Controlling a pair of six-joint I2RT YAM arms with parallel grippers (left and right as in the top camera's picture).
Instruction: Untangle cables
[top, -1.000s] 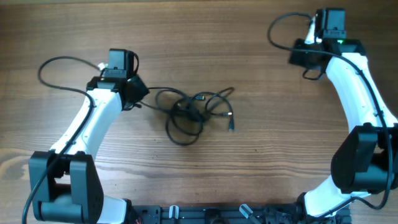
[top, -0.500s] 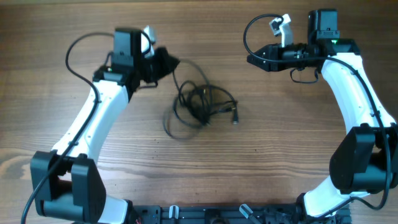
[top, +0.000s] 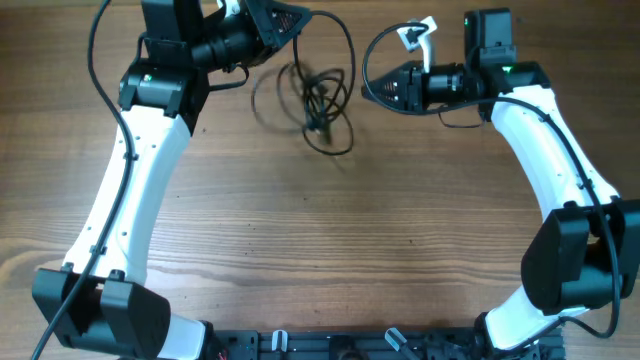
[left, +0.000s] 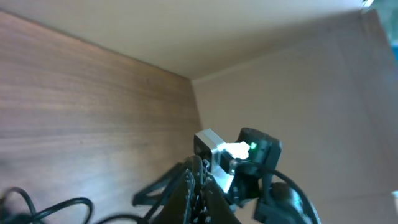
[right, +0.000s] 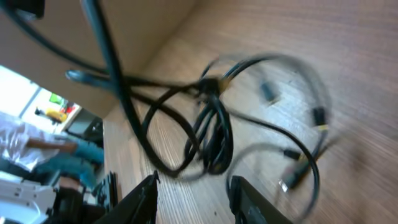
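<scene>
While cables (top: 318, 100) hang, right gripper (top: 385, 88) near, tabletop (top: 300, 250)

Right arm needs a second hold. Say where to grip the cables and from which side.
Take the cables by their outer right loop, coming from the right: it arcs clear of the rest, facing the open right gripper.

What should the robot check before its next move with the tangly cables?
1. Left claw gripping the cables: ok, a cord runs from its tip.
2. Right claw open and empty: ok, nothing in it.
3. Cables in front of the right claw: ok, its camera sees the clump.
4. Cables steady: not ok, they look blurred.
5. Tangle loosened: not ok, the cords bunch in one clump.
6. Plug ends free of the loops: cannot tell, too blurred.
</scene>
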